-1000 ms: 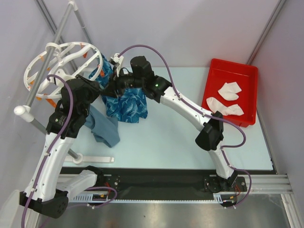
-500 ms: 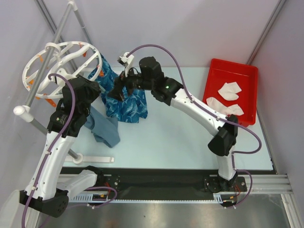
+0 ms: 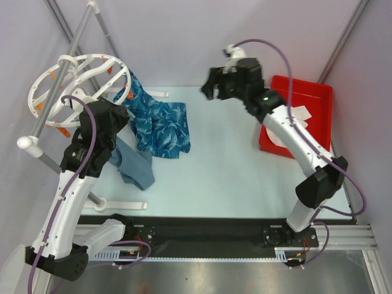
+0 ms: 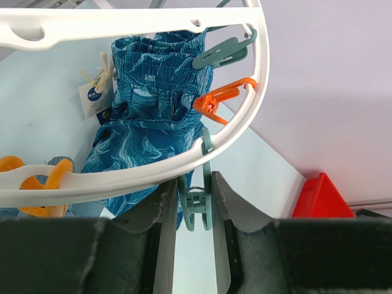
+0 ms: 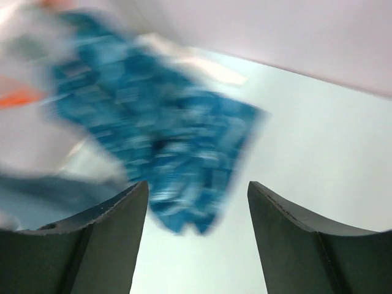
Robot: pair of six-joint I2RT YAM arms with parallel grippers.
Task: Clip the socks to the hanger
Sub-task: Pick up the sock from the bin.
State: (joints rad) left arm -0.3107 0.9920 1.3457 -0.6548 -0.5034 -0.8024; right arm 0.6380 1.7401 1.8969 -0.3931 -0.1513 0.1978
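Teal clip (image 4: 195, 211) on hanger (image 4: 122, 174) rim, btm ctr of left-wrist view, pinched tight by left gripper (image 4: 195, 184); right gripper (image 3: 209, 92) jaws spread wide, upper ctr of top view.

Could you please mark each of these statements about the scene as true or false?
1. The left gripper is closed on a teal clip hanging from the hanger rim. True.
2. The right gripper holds a white sock. False: its jaws stand open with nothing between them.
3. A blue patterned cloth hangs from the hanger. True.
4. The socks are clipped on the hanger. False: they lie in the red tray, partly hidden behind the right arm.
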